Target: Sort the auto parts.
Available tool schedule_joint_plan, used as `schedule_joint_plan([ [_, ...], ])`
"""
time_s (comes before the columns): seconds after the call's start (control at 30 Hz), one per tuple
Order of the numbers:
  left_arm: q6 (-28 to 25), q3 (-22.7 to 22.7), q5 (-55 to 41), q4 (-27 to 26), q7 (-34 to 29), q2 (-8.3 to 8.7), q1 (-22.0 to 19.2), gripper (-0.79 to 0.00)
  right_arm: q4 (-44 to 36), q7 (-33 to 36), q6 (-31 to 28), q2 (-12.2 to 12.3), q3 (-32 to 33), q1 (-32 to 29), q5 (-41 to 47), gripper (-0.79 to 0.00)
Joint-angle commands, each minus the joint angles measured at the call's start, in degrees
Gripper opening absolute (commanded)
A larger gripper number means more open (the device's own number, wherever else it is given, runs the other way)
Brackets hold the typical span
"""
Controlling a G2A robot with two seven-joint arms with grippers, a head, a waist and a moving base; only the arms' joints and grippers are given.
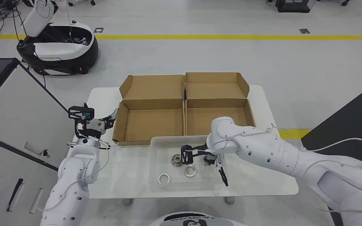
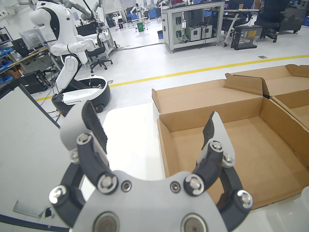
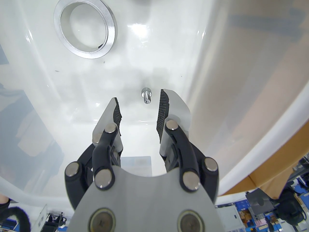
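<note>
The right gripper [image 3: 140, 97] is reaching down into the white tray [image 1: 161, 148]. Its two fingers are standing partly open, and a little bolt [image 3: 146, 95] is lying on the tray floor right between the tips. The fingers are not squeezing the bolt, and there is a gap on each side of it.

More parts are lying in the tray. In the top view, a round metal part [image 1: 177, 161] with a hole in the middle is sitting just at 9 o'clock from the right gripper. A silver ring [image 1: 190, 171] is lying near that part, at its 4 o'clock. A second ring [image 1: 164, 179] is lying at 7 o'clock from the round part, close to the tray's near wall.

Two brown boxes with open flaps are sitting side by side on the table [image 1: 104, 99], at 12 o'clock from the tray. The left box [image 1: 150, 124] and the right box [image 1: 218, 120] are touching each other.

The left gripper [image 2: 150, 108] is hanging over the table at 9 o'clock from the left box, just beside its wall. Its fingers are spread wide apart and are holding nothing.
</note>
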Motion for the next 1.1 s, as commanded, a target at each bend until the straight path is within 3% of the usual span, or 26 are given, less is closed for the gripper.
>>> schedule_joint_plan([
  [0.0,0.0,0.0,0.0,0.0,0.0,0.0,0.0,0.0,0.1,-0.02,-0.02,-0.03,0.04,-0.02,-0.03,-0.419],
  [0.1,0.0,0.0,0.0,0.0,0.0,0.0,0.0,0.0,0.22,0.0,-0.01,-0.06,0.16,-0.09,-0.08,-0.465],
  [1.0,0.0,0.0,0.0,0.0,0.0,0.0,0.0,0.0,0.61,0.12,0.12,-0.03,-0.69,0.16,0.33,-0.517],
  [1.07,0.0,0.0,0.0,0.0,0.0,0.0,0.0,0.0,0.69,0.16,0.16,-0.01,-0.71,0.17,0.48,-0.576],
])
